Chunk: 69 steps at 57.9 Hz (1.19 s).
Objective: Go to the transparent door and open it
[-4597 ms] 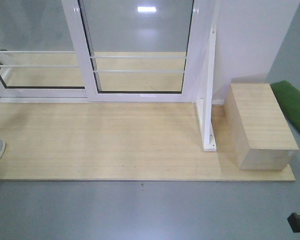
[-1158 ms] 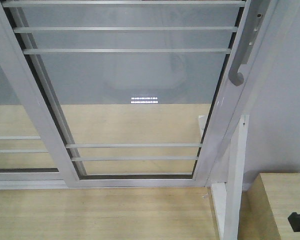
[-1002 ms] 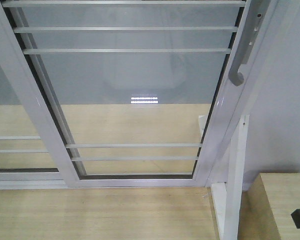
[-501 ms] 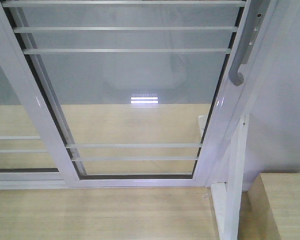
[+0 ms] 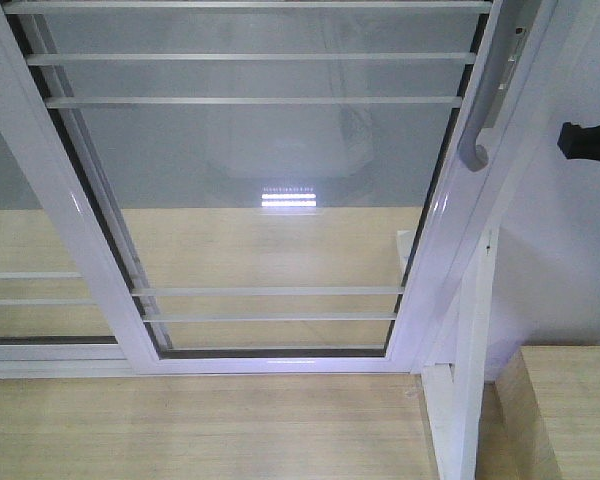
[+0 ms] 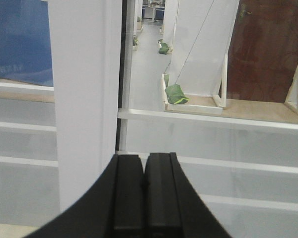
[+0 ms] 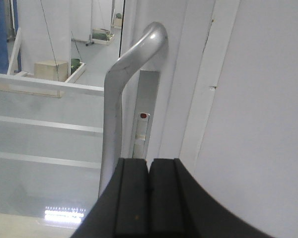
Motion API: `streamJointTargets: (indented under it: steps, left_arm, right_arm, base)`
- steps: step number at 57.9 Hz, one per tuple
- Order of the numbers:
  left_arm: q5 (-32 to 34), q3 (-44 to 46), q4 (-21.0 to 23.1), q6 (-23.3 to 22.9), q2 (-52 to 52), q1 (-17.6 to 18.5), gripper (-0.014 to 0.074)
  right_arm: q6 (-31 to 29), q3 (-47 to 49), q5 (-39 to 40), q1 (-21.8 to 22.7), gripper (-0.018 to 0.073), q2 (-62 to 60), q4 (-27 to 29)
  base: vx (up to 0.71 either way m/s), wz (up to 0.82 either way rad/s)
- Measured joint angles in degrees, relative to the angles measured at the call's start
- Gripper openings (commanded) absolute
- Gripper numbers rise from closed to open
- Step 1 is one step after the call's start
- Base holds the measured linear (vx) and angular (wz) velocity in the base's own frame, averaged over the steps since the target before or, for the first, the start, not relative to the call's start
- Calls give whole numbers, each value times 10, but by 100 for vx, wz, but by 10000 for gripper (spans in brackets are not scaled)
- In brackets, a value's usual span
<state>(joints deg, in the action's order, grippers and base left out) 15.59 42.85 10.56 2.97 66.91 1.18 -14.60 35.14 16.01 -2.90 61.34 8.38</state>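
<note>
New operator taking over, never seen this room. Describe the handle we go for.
Find the big glass door in a white frame filling the front view, then follow its right upright toward the wall. The handle is the curved grey metal bar on that upright; the glass panel on the left has the same frame but no handle.

I record the transparent door [image 5: 270, 180] directly ahead, its handle [image 7: 111, 114] on the right edge. The right end effector [image 7: 149, 166] sits just before that handle; the left end effector [image 6: 144, 161] faces an upright frame post [image 6: 84, 99].
</note>
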Motion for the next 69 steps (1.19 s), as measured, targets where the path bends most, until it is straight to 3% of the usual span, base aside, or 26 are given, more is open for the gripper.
streamJointTargets:
  steps: [17,29,39,44,57,69]
  left_arm:
    - [1,4,-22,-24,1,0,97]
    - [1,4,-57,-24,1,0,280]
    - [1,4,-62,-25,1,0,449]
    - [1,4,-62,-25,1,0,497]
    - [1,4,-62,-25,1,0,503]
    - [-4,4,-62,-25,1,0,502]
  right_arm:
    - [0,1,2,0,83,12,0]
    - [0,1,2,0,273,12,0]
    - [4,1,2,0,466,12,0]
    - [31,1,2,0,519,12,0]
    - [95,1,35,0,524,47,0]
    - [109,6,136,0,524,128,-25]
  base:
    - [0,0]
    - [0,0]
    - [0,0]
    - [0,0]
    - [0,0]
    - [0,0]
